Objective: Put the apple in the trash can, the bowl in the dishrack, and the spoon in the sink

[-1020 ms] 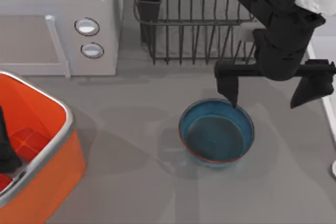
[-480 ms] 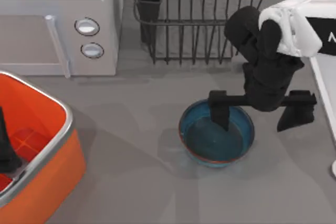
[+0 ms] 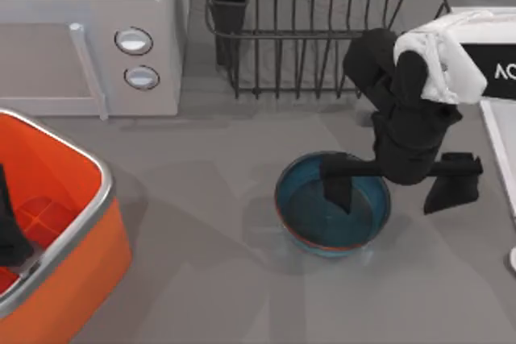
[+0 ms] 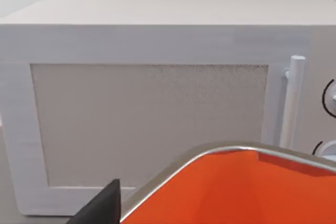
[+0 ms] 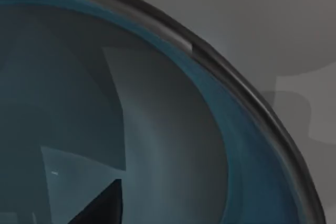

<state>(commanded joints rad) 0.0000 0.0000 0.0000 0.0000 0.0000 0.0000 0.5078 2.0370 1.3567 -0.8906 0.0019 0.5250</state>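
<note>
The right hand (image 3: 397, 183) is straddling the blue bowl's (image 3: 332, 233) right rim, wide open and gripping nothing, and should be closing squarely on that wall before lifting toward the dishrack (image 3: 314, 38).

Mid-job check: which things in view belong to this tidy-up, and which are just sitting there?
Job things:
round blue glazed bowl, right gripper straddling its rim
dark wire dishrack
orange trash can, left gripper inside
white sink rim

Bystanders:
white microwave

My right gripper (image 3: 395, 191) hangs low at the bench's right with fingers spread wide; my left arm (image 3: 10, 223) sits parked far left.
</note>
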